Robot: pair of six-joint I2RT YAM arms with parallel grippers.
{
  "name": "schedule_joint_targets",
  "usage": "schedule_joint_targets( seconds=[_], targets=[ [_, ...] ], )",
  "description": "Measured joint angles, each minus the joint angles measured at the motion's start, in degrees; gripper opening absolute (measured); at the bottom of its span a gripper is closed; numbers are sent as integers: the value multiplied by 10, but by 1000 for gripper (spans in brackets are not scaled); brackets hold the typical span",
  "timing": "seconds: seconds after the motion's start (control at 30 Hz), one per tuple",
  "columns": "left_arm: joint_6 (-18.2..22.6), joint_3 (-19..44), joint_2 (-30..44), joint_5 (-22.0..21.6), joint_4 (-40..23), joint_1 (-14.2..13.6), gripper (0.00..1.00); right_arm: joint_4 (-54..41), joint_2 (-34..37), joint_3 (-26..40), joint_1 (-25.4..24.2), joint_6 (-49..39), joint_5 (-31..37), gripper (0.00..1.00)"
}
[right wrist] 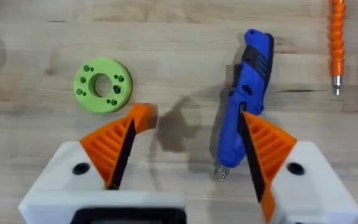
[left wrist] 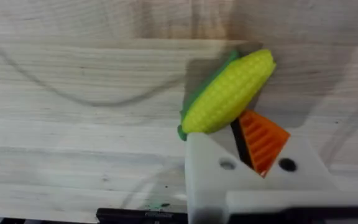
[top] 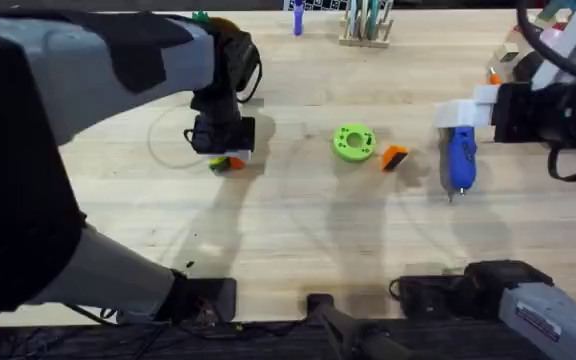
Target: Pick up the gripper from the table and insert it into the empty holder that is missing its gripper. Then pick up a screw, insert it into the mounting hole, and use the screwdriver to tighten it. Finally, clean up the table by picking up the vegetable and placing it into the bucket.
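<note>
**A:** Left arm's grey-and-black bulk (top: 58, 120) sits right under the cam, reaching out over the wooden bench (top: 298, 250). What's it on?

**B:** The left hand (left wrist: 236, 130) is down at the small yellow toy corn cob w/ green end (left wrist: 229, 93). The cob lies flat on the wood, at a slant, touching the hand's front. Not gripping it.

**A:** So veg pickup's the step, prob.

**B:** Looks so. But the small orange plastic wedge fingertip (top: 395, 157) lies loose on the bench just beside the flat green disc w/ holes (top: 354, 142). So the insert & screw jobs look not yet done, imo.

**A:** Tips for the grab?

**B:** The cob's round and prob slick, so it'll likely roll. Take it across the thick middle, not the end. Square the hand to its long axis, close slow, lift straight up, and check for pivoting before any swing.

**A:** Right side?

**B:** The right hand (right wrist: 194, 118) is spread wide w/ nothing in it. The blue chunky electric screwdriver (right wrist: 247, 93) lies on the bench by one pad, w/ the thin orange pen-like tool (right wrist: 336, 43) farther off. Both are well apart from the corn, so no clash. Can't place the bucket for sure, so locate it before lifting.
</note>
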Motion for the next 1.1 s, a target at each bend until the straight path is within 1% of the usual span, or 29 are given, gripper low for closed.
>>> schedule_joint_targets(
  seconds=[0.17,0.3,0.4,0.6,0.7,1.0,1.03,1.07,1.1],
  targets=[
    [0,1,0,0,2,0,6,0,0,0,0,0,0,990],
    [0,14,-9,0,-10,0,6,0,0,0,0,0,0,990],
    [2,39,-39,0,-24,0,6,0,0,0,0,0,0,992],
    [25,113,-129,0,-63,0,6,0,0,0,0,0,0,991],
    [33,138,-167,0,-77,0,6,-5,0,0,0,0,0,991],
    [46,145,-238,-1,-82,0,6,-14,0,0,0,0,0,991],
    [52,145,-244,-2,-82,0,97,-14,0,0,0,0,0,991],
    [52,145,-249,-2,-82,0,261,-14,0,0,0,0,0,991],
    [53,145,-252,-2,-82,0,401,-14,0,0,0,0,0,991]
  ],
)
